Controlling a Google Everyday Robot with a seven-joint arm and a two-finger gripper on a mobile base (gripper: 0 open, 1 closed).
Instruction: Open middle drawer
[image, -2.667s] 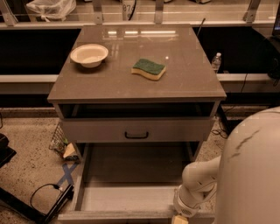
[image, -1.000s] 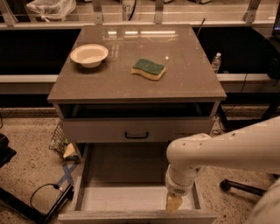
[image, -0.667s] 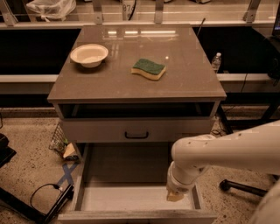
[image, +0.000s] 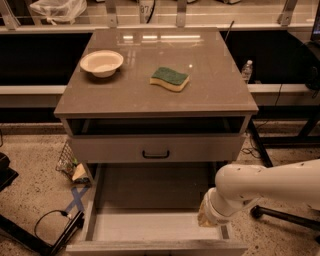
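The cabinet (image: 155, 107) shows its uppermost drawer front (image: 115, 149) with a dark bar handle (image: 155, 154), slightly ajar with a dark gap above it. Below it the middle drawer (image: 150, 227) is pulled far out toward me. Its pale floor shows and its front (image: 155, 246) lies at the frame's bottom edge; its handle is out of view. The lowest drawer is hidden beneath it. My gripper (image: 207, 216), at the end of the white arm (image: 270, 185), hangs over the open drawer's right front corner, next to its right wall.
A white bowl (image: 101, 62) and a green-and-yellow sponge (image: 170, 79) sit on the cabinet top. A water bottle (image: 247, 71) stands behind at right. Cables and blue tape (image: 75, 200) lie on the speckled floor at left. A dark stand's leg (image: 280, 216) is at right.
My arm has swung in from the lower right over the open drawer. Over the last second the gripper has shifted a little up and to the right. The drawer stays pulled out as before.
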